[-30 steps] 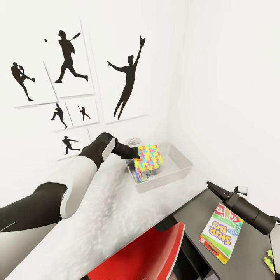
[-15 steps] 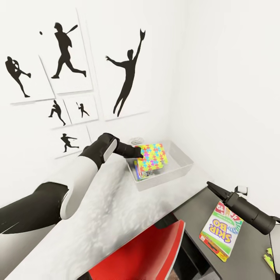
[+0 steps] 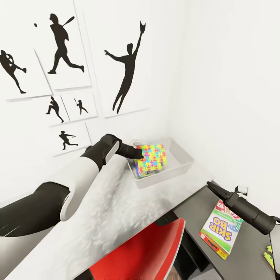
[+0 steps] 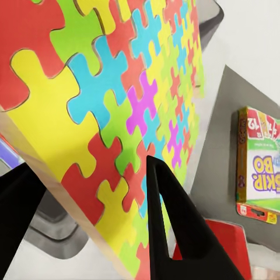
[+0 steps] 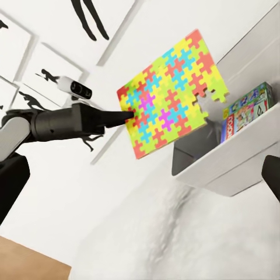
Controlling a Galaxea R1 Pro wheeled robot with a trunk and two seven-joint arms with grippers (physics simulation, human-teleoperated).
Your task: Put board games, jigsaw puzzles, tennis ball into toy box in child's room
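My left gripper [image 3: 139, 155] is shut on the edge of a jigsaw puzzle [image 3: 154, 157], a flat board of bright multicoloured pieces, held tilted over the near end of the toy box [image 3: 184, 157]. In the left wrist view the board [image 4: 134, 99] sits between both black fingers [image 4: 169, 227]. The grey toy box stands in the table's [image 3: 116, 210] corner, with a board game [image 5: 245, 111] standing on edge inside. Another board game, a Skip-Bo box [image 3: 221, 229], lies on the table's dark top. Just above it my right gripper [image 3: 210, 185] hangs open, holding nothing.
A red chair [image 3: 144, 252] is pushed under the table close in front of me. White walls with black sports posters [image 3: 124, 74] close off the corner behind the toy box. Something yellow-green [image 3: 270, 258] lies at the dark top's right edge, partly cut off.
My left gripper has carried the jigsaw puzzle slightly further over the toy box. The head view has shifted a little. The right arm has stayed in place.
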